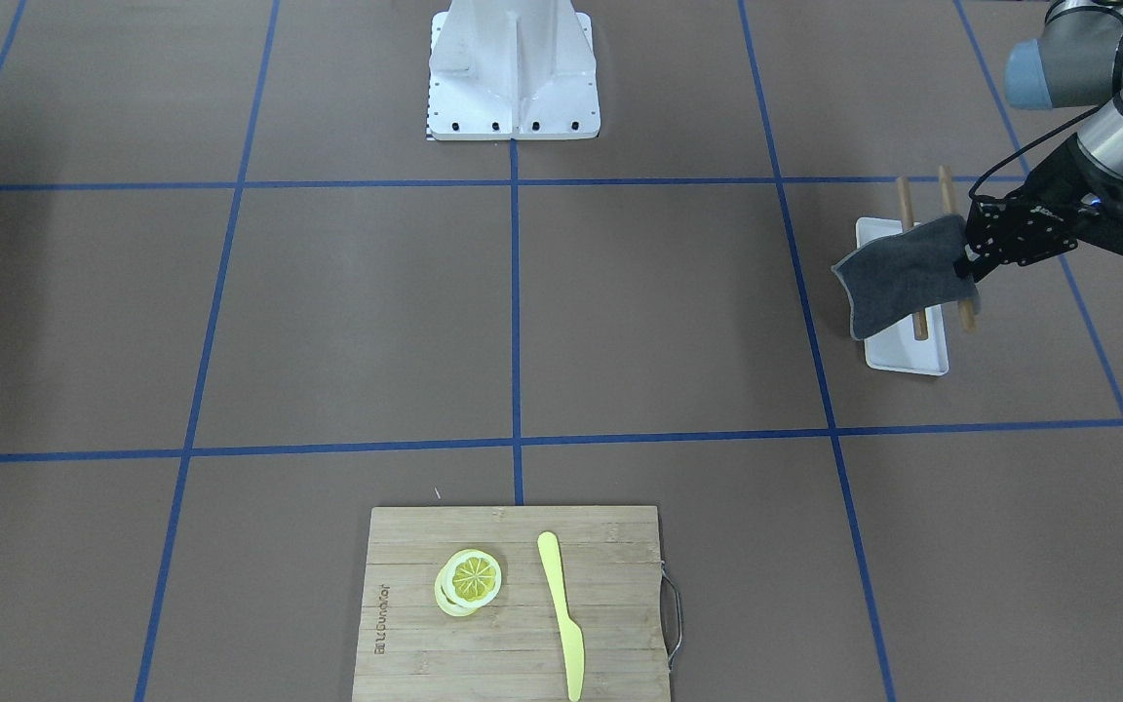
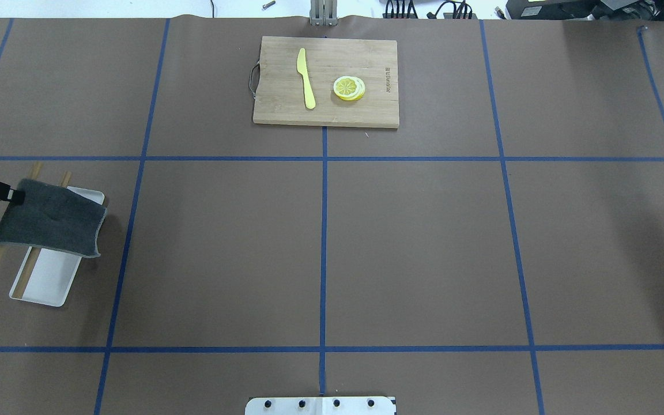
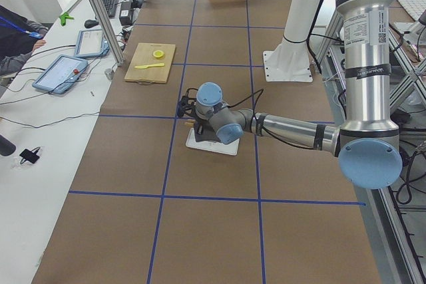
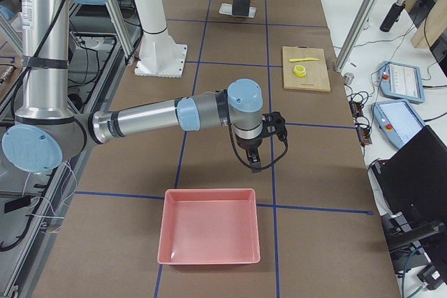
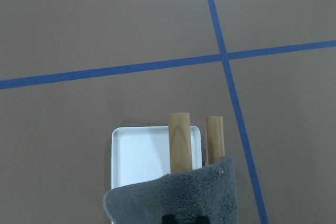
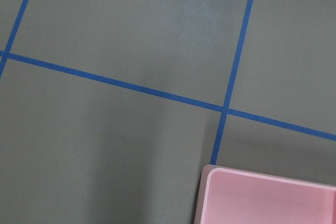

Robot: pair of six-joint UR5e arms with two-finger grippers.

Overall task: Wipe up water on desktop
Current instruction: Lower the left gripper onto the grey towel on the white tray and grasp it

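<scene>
While the left gripper [image 1: 969,261] pinches the light, limp-looking grey cloth [image 1: 898,283] by one edge above the white tray [image 1: 908,356] at the frame's right, you'd best hold that edge and drag it flat across the desktop [image 1: 669,312], though I cannot tell how the right gripper [image 4: 255,162] has its jaws

The near right arm [image 4: 140,120] stretches low across the brown tabletop [image 4: 314,172], its tool [image 4: 255,164] pointing down just beyond 1 pink tray [image 4: 208,192]; its jaws cannot be judged. Farther along, a bamboo cutting board [image 4: 312,79] carries 1 yellow knife [image 4: 304,59] and a lemon slice [image 4: 300,70]. At the far end a dark cloth [image 4: 242,3] hangs over a white tray [image 4: 228,10]
</scene>
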